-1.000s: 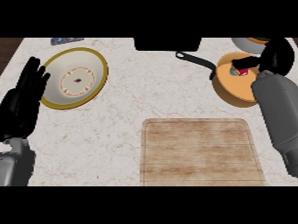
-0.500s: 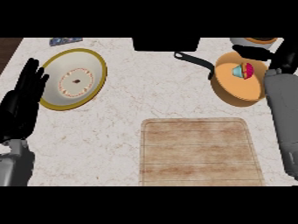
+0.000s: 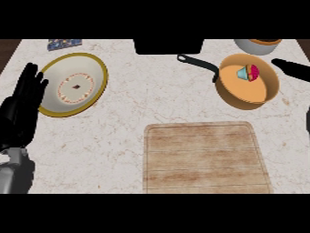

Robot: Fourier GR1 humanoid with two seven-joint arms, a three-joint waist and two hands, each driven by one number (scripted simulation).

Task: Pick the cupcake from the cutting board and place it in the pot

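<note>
The cupcake [image 3: 248, 73] lies in the pot [image 3: 247, 93], off the cutting board [image 3: 204, 157], as the right hand [image 3: 298, 71], fingers straight and empty, should lift clear without nudging the pot.

bare cutting board [image 3: 204, 157], pot [image 3: 247, 93] unobstructed

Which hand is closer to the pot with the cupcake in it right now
The right hand. It sits just off the pot's right rim, fingers straight, holding nothing. The left hand rests open at the counter's far left, beyond the plate, well away from the pot.
</note>
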